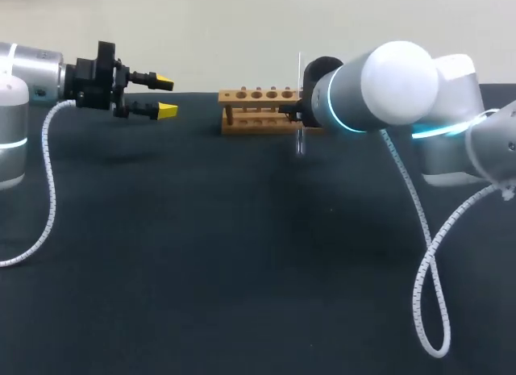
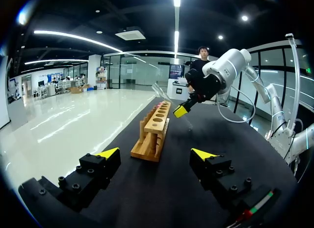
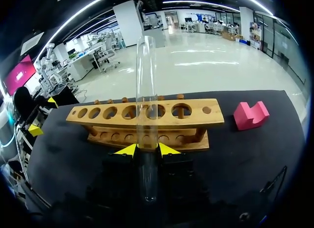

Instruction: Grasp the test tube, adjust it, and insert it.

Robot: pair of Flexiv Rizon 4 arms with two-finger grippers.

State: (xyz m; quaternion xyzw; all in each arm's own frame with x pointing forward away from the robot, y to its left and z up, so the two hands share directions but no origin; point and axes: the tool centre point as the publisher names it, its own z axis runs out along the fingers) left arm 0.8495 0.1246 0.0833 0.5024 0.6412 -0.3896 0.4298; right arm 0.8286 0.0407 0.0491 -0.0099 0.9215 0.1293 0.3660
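Note:
A clear glass test tube (image 3: 146,90) is held tilted between the yellow tips of my right gripper (image 3: 146,149), which is shut on its lower part. Just ahead of it lies the wooden rack (image 3: 191,121) with a row of several holes, all without tubes. In the head view the tube (image 1: 300,68) shows as a thin upright line at the right end of the rack (image 1: 254,109), and my right arm hides most of its gripper. My left gripper (image 1: 163,97) hovers open with nothing in it, left of the rack. In the left wrist view the rack (image 2: 153,132) lies ahead of the left gripper (image 2: 156,154).
A pink block (image 3: 250,115) lies on the dark table (image 1: 242,254) beside the rack's end. White coiled cables (image 1: 427,278) hang from both arms over the table.

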